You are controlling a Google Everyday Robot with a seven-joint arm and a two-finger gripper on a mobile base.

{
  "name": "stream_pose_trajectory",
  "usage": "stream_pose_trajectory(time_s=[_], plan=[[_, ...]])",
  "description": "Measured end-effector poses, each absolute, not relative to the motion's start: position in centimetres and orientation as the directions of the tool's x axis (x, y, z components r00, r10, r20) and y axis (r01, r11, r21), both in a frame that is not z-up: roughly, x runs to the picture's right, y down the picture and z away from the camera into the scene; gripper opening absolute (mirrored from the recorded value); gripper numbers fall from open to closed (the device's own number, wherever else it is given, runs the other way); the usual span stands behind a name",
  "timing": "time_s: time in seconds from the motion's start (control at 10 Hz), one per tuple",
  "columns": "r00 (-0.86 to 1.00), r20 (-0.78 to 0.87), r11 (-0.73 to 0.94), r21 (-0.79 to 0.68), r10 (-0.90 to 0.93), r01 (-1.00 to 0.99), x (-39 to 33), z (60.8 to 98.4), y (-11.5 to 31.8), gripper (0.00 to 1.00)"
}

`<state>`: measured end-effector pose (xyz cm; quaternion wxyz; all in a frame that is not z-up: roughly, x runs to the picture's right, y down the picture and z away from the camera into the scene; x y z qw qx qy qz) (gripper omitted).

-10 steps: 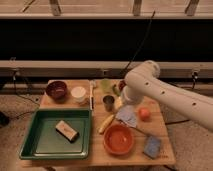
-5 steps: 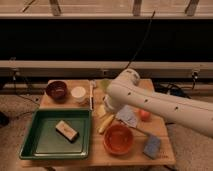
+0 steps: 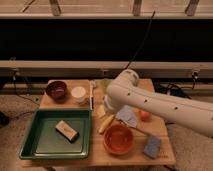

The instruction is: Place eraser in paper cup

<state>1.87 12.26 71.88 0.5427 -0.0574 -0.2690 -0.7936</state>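
Note:
The eraser (image 3: pixel 66 130), a flat beige block with dark sides, lies in the middle of the green tray (image 3: pixel 37 145) at the table's front left. The paper cup (image 3: pixel 79 93), white with a cream inside, stands upright behind the tray, next to its far right corner. My white arm (image 3: pixel 150 102) reaches in from the right across the table. My gripper (image 3: pixel 104 107) is at the arm's left end, over the table's middle. It is just right of the tray's far right corner, right of the cup and apart from the eraser.
A dark red-brown bowl (image 3: pixel 56 90) stands left of the cup. A banana (image 3: pixel 106 123), an orange bowl (image 3: pixel 118 138), a blue sponge (image 3: pixel 151 146), a pale blue packet (image 3: pixel 128 116) and an orange fruit (image 3: pixel 145 115) crowd the right half. A green object (image 3: pixel 104 84) is at the back.
My arm has swung left across the table, bringing its end from the right side to the middle, close to the tray and cup. The eraser and cup have not moved.

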Motion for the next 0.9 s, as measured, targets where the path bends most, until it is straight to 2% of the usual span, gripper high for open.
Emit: stream_pose_trajectory(time_s=[0.5, 0.9], plan=[[-0.437, 0.332, -0.287, 0.414, -0.836, 0.864, 0.1, 71.4, 12.1, 0.62], [-0.508, 0.226, -0.352, 0.495, -0.831, 0.795, -8.2, 71.0, 12.2, 0.62]])
